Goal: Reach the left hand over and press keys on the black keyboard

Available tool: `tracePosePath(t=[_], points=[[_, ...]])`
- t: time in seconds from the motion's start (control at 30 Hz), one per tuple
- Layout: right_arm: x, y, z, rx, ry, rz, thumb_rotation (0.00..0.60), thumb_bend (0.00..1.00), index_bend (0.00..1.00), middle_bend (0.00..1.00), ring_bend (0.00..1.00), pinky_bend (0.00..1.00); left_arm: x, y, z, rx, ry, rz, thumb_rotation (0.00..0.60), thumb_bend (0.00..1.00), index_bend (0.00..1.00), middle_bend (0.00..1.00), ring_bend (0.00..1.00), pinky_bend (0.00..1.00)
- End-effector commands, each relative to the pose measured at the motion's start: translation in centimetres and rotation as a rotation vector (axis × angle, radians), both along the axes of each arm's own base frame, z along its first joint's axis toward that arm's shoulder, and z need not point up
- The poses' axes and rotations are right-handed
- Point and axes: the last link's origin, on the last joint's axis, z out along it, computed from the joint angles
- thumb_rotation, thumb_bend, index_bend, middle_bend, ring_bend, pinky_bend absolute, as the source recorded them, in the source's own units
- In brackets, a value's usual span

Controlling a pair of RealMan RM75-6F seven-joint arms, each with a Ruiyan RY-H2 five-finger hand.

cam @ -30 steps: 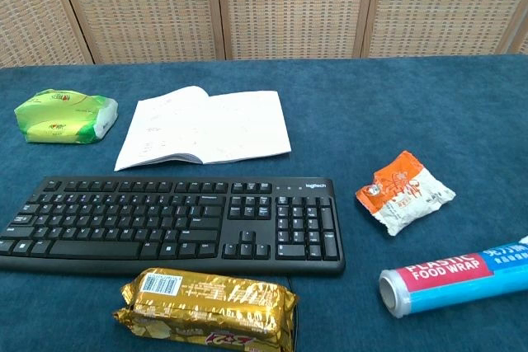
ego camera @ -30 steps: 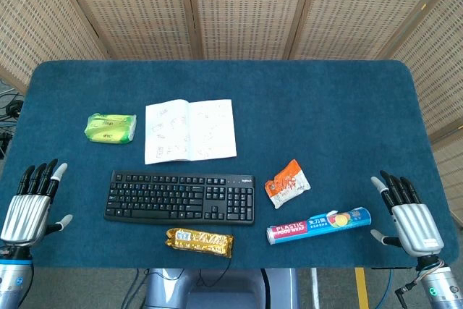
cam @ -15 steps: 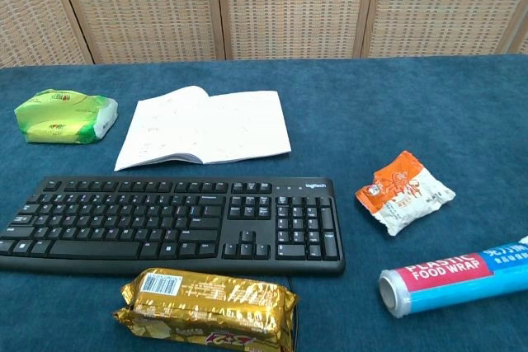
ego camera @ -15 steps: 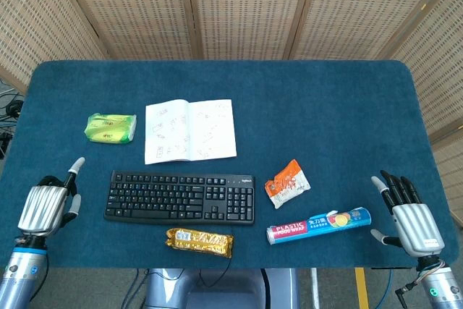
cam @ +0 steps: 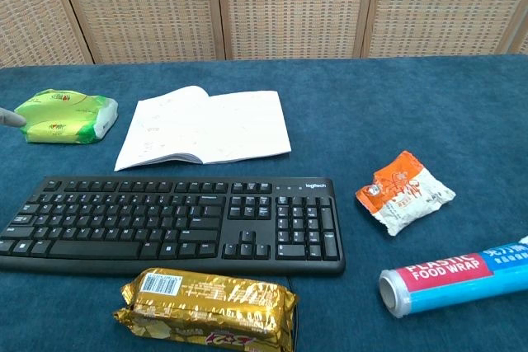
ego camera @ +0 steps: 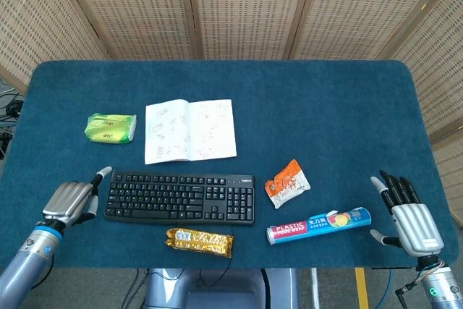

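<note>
Nearest the robot, a gold snack pack [ego camera: 200, 242] lies on the blue worktop [ego camera: 325, 99] just in front of the black keyboard [ego camera: 180, 196]. A roll of plastic wrap [ego camera: 319, 224] lies to the keyboard's right, with an orange snack bag [ego camera: 286, 183] just beyond it.

The left hand [ego camera: 70, 201] sits just beside the keyboard's left end. Most of its fingers are curled in, one finger [ego camera: 99, 175] is extended toward the far left corner of the keyboard, and it holds nothing. From the head view the fingertip appears close to the keyboard edge but not on any key; contact cannot be confirmed at this angle. The chest view shows only a pale tip at its left border, probably the same finger.

The right hand [ego camera: 408, 216] rests at the worktop's right edge, fingers apart and empty.

Status: the reach is nearly complete. No key is pressed yet. Remaining: carry the finger over the key rows and press down.

Further back lie an open notebook [ego camera: 189, 130] and a green tissue pack [ego camera: 110, 127].
</note>
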Motion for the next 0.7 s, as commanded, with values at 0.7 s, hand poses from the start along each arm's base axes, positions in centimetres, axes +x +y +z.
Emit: tracePosePath(t=[0.7], points=[[-0.1, -0.1, 0.5, -0.012, -0.018, -0.002, 0.6, 0.05, 0.0, 0.0, 0.0, 0.0, 3.8, 3.7, -4.3, -0.335, 0.156, 0.137, 0.6, 0.79, 0.0, 0.61, 0.63, 0.38]])
